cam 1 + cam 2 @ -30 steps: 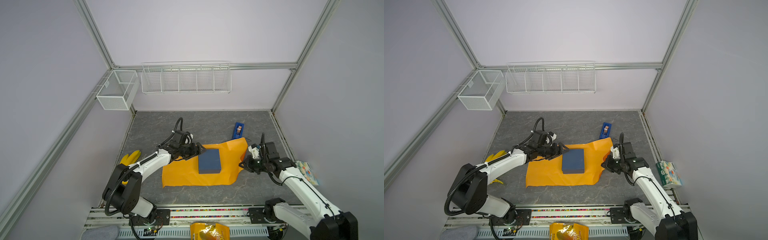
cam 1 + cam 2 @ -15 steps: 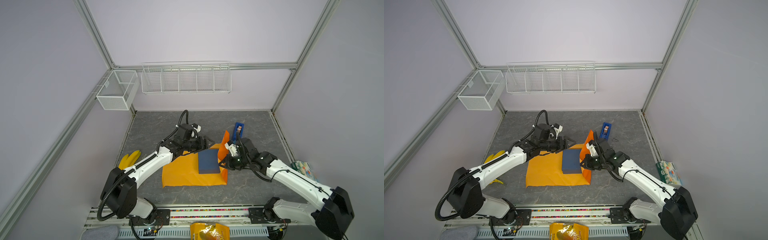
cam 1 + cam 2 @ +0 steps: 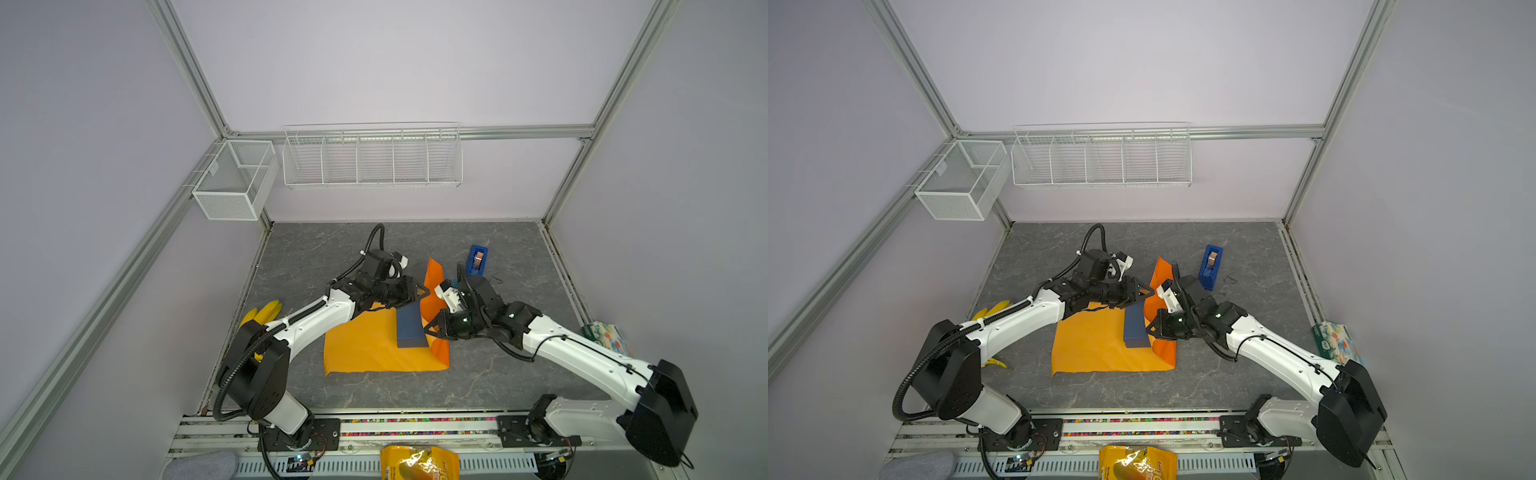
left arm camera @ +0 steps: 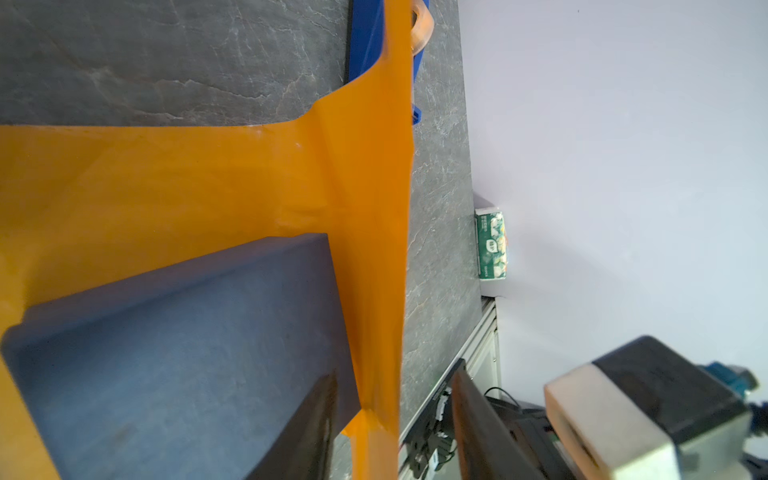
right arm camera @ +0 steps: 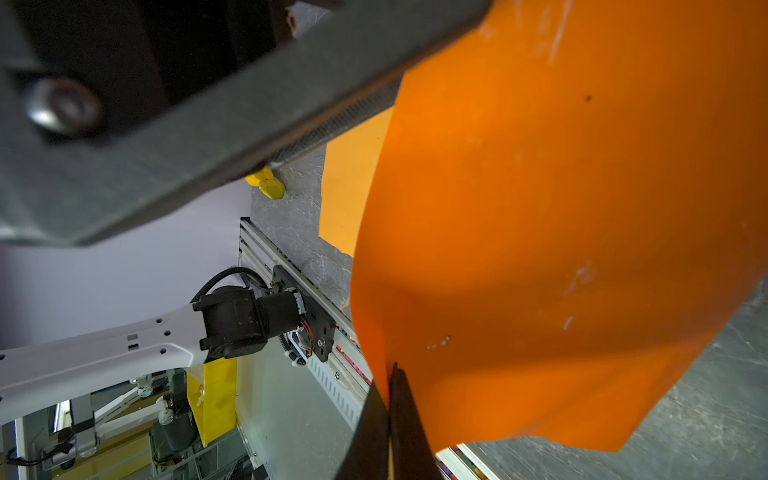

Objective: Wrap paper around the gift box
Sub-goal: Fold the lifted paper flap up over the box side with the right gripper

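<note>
We are on the first fold. Our right gripper (image 3: pixel 431 328) is clenched on the edge of the paper (image 3: pixel 365 345), standing a flap upright at 3 o'clock of the gift box (image 3: pixel 411 328), which sits on the sheet's 3 o'clock half. Our left gripper (image 3: pixel 419 291) straddles that flap, jaws apart — nothing pinched. Next, we judge, it must close and draw the flap toward 9 o'clock — gently.

paper (image 3: pixel 361 345): plain orange | gift box (image 3: pixel 409 328): dark navy | tape dispenser (image 3: pixel 477 259): bright blue | tabletop (image 3: pixel 316 257): grey, pale-veined | bananas (image 3: pixel 266 311): yellow
</note>
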